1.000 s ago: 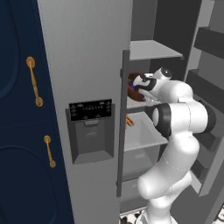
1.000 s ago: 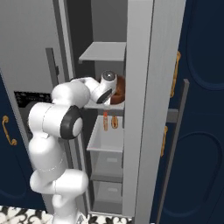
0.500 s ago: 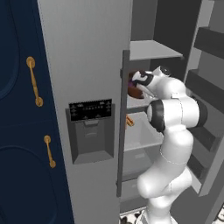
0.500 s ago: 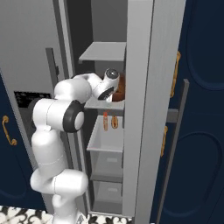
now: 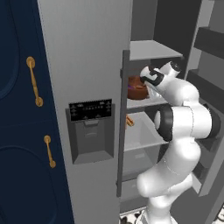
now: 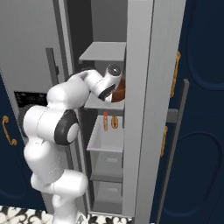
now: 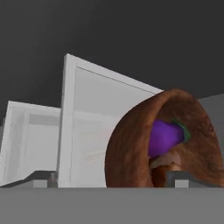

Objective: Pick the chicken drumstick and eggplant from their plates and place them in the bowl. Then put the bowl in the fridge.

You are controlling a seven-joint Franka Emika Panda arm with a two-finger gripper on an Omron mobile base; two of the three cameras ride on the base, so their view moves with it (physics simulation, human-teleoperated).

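Right now you are facing the fridge (image 5: 87, 65), its door swung open and grey shelves showing inside. Your arm reaches into the middle of it, where the bowl (image 5: 136, 89) sits at the level of a shelf (image 6: 97, 103), below the top shelf.

Treat the bowl as stiff and fairly solid wood, probably weighty for one pincer and apt to tip if held by a single wall. Your best hold looks to be the rim, one finger inside and one outside, kept level.

Inside it, the hand view shows the eggplant (image 7: 165, 136) lying toward the far wall and the chicken drumstick (image 7: 165, 162) just beside it, nearer you. Both are small and loose, so they would likely roll if the bowl tilts.

Your gripper (image 7: 109, 177) has its two tips set wide, one at the bowl's near rim, the other well left. Whether it pinches the rim, you cannot tell.
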